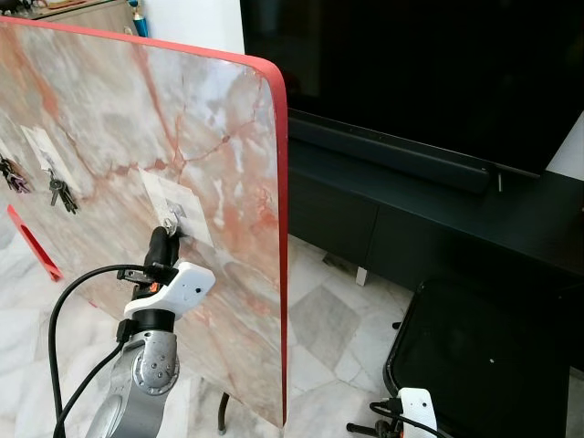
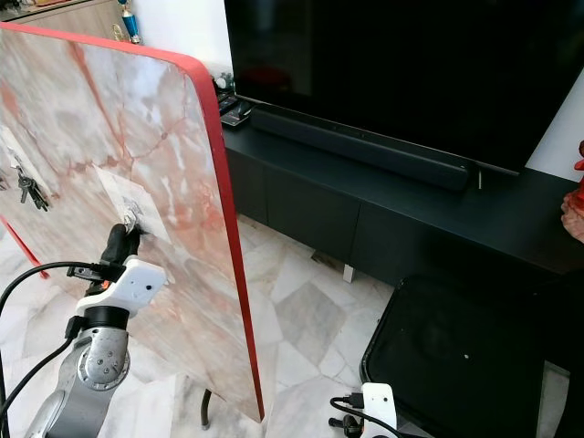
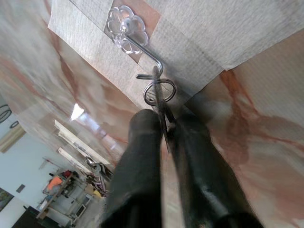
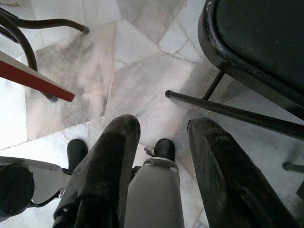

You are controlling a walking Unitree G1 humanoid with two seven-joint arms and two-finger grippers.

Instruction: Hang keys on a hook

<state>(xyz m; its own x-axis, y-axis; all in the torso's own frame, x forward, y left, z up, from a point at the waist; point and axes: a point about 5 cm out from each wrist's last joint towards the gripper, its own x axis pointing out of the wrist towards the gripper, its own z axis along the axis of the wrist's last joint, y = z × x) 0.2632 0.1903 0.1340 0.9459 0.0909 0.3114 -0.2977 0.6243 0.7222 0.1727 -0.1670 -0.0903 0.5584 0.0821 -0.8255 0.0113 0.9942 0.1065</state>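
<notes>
At the far left of the tilted marble board (image 1: 210, 119), other keys (image 1: 62, 193) already hang on their hooks. Further right, the left gripper (image 3: 164, 124) is pressed up to the board, its fingers closed tight on the keys (image 3: 164, 121), whose ring (image 3: 159, 91) sits right at the wire hook (image 3: 142, 50), seemingly looped over its tip. The hanging step looks nearly done; next comes letting go and backing away gently. Low on the right, the right gripper (image 4: 159, 156) hangs idle above the floor (image 4: 142, 85), fingers apart.

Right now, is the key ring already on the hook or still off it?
On, it seems: the key ring loops around the hook wire's end, with the left gripper shut on the keys below.
</notes>
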